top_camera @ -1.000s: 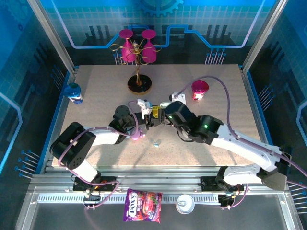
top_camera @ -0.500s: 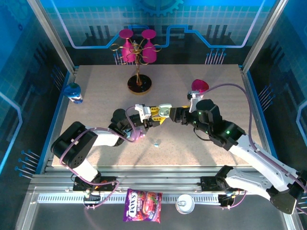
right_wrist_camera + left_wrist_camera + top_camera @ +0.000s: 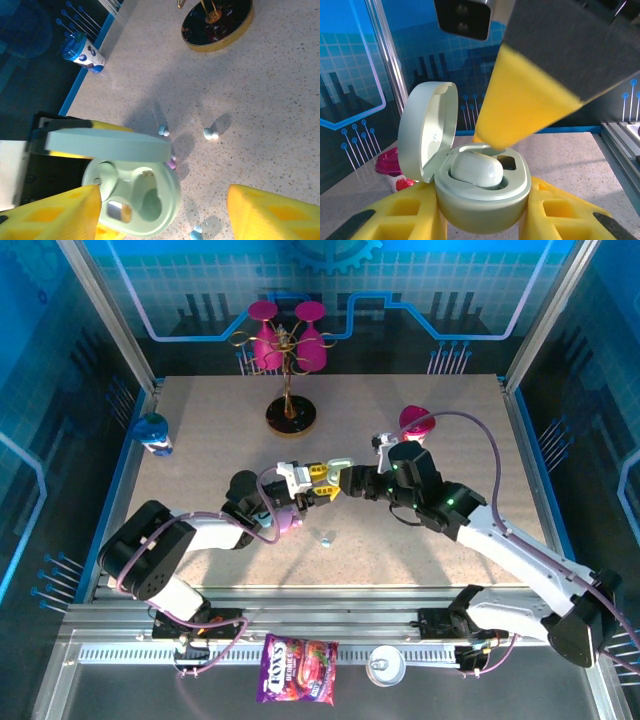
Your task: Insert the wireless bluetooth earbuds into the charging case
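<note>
Case (image 3: 482,200) clamped in left jaws, right jaws spread empty, fingertip (image 3: 520,110) best pressing the unseated bud (image 3: 476,170) gently home.

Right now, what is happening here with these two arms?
The left gripper has its jaws shut on an open charging case, lid up, with one whitish earbud lying inside. The right gripper hovers just above the case, jaws apart and empty, and one yellow finger reaches down close to the rim. Several loose earbuds lie on the table, not yet put in.
</note>
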### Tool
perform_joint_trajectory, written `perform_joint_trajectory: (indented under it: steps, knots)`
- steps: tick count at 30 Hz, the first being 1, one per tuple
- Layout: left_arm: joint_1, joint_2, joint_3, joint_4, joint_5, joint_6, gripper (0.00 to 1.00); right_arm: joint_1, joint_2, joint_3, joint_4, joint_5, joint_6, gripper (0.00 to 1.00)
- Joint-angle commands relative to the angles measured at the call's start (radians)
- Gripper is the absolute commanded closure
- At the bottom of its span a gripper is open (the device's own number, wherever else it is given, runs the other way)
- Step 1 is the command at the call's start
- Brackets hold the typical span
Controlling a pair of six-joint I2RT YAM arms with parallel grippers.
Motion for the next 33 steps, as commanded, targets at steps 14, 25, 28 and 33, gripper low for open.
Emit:
perform_joint_trajectory:
  steps: [14, 25, 28, 33]
  knots:
    - [-0.001, -0.020, -0.014, 0.020, -0.047, 0.034, 0.75, -0.014, -0.030, 0.027, -0.011, 0.009, 0.010, 0.34]
    - [-0.002, 0.025, -0.007, 0.015, -0.142, 0.091, 0.74, 0.101, 0.002, 0.166, -0.169, 0.216, -0.035, 0.39]
    - [0.000, 0.027, -0.007, 0.002, -0.163, 0.104, 0.75, 0.138, 0.073, 0.242, -0.227, 0.282, -0.038, 0.49]
    - [0.000, 0.021, -0.010, -0.006, -0.169, 0.109, 0.74, 0.166, 0.170, 0.313, -0.231, 0.294, -0.026, 0.66]
